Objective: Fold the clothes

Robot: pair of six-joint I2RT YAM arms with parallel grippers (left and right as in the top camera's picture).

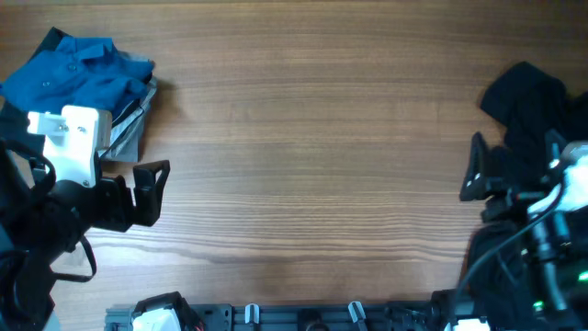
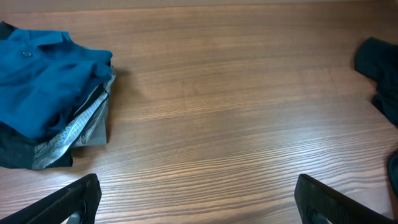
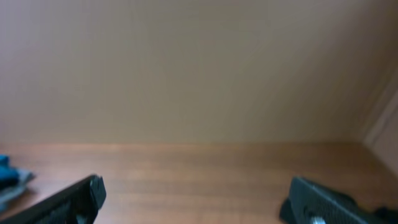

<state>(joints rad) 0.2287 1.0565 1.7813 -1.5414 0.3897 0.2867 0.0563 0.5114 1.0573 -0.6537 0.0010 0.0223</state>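
A folded blue polo shirt [image 1: 78, 72] lies on top of a stack with grey [image 1: 129, 129] and black garments at the table's far left. The stack also shows in the left wrist view, with the blue shirt [image 2: 46, 74] over grey fabric [image 2: 87, 121]. A crumpled black garment [image 1: 528, 106] lies at the right edge; a bit of it shows in the left wrist view [image 2: 379, 65]. My left gripper [image 1: 150, 191] is open and empty, just in front of the stack. My right gripper [image 1: 476, 167] is open and empty beside the black garment.
The wooden table [image 1: 312, 138] stretches between the two arms. A beige wall [image 3: 199, 68] fills the upper part of the right wrist view. The arm bases and a rail [image 1: 303, 317] run along the front edge.
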